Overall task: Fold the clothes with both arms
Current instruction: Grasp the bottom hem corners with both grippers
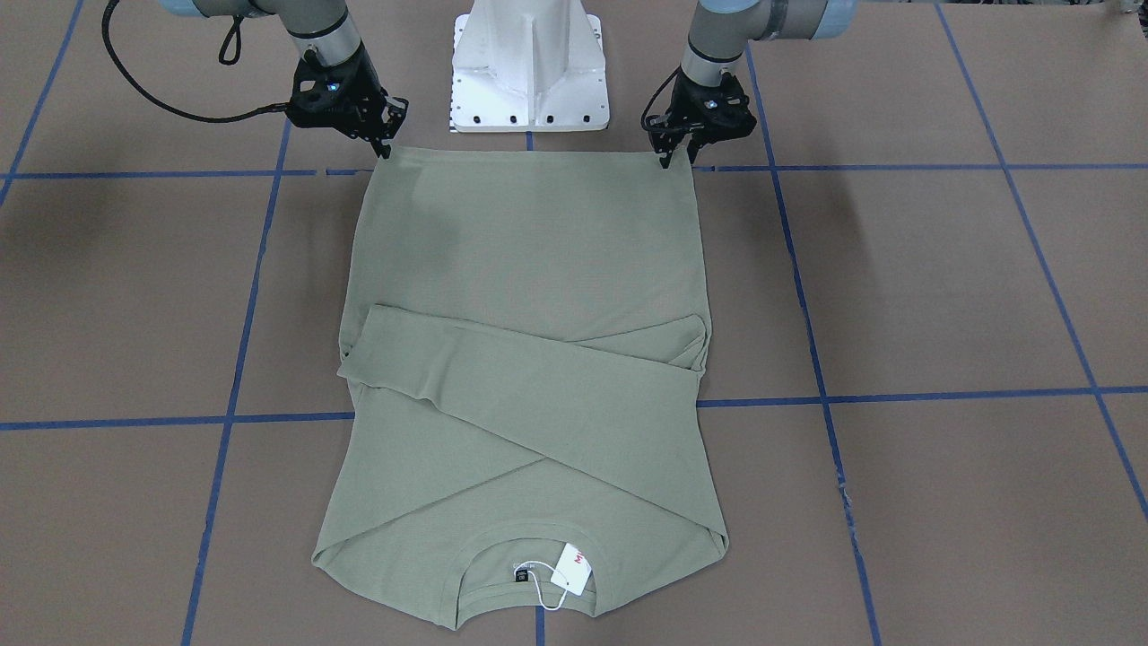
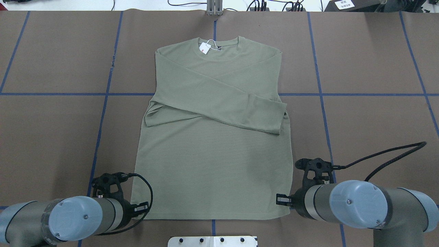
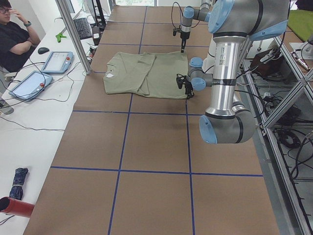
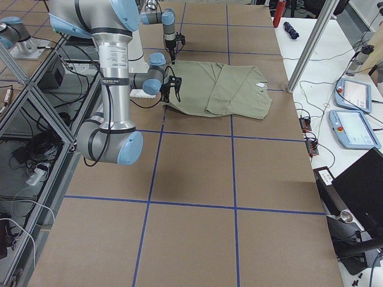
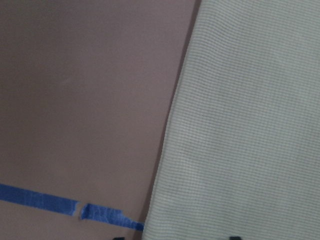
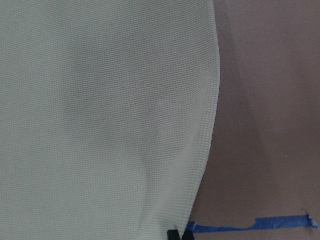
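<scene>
Right pincer (image 1: pixel 386 144) looked clenched on its hem corner of the shirt (image 1: pixel 529 260), tips almost together in its wrist camera. Left pincer (image 1: pixel 679 157) sat at the other corner released, tips wide apart astride the hem. The shirt lay flat in the middle of the worktop (image 1: pixel 942 287), sleeves (image 1: pixel 502 377) crossed over the chest, collar away from the robot. My read: this was the hem grab for the bottom-up fold, so left needed to close, then both lift evenly toward the collar. The wrist cameras gave the tip spacing; the overhead view, wrists in the way, did not.
</scene>
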Controlling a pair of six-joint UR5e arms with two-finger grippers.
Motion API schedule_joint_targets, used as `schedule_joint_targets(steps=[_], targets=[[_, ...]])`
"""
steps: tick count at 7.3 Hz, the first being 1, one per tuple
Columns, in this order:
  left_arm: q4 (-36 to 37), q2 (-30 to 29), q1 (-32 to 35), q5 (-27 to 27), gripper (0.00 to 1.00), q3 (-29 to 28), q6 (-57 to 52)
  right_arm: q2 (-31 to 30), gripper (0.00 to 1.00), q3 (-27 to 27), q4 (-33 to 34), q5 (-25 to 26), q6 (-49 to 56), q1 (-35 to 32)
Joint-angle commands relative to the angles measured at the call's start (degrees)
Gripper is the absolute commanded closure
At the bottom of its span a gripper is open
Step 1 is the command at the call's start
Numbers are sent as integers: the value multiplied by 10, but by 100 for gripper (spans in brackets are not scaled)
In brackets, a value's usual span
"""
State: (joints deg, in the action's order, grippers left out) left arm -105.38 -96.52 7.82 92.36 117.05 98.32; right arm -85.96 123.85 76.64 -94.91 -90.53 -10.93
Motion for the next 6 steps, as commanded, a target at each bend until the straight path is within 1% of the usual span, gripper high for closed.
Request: schedule_joint_targets(steps=[1,2,3,4,5,6], targets=[[0,2,-1,-1,61,0,0,0,100,1,0,0,0,-1],[0,2,-1,-1,72,1,0,0,100,1,0,-1,0,-1],[0,2,0,-1,79,1,1,0,100,1,0,-1,0,-1],[0,2,1,-1,96,4,2,0,100,1,0,-2,0,-1],[0,-2,1,0,100,6,3,-3,100,1,1,2,0,-1],[16,0,3,0,100,29,3,-5,100,3,0,0,0,-5]])
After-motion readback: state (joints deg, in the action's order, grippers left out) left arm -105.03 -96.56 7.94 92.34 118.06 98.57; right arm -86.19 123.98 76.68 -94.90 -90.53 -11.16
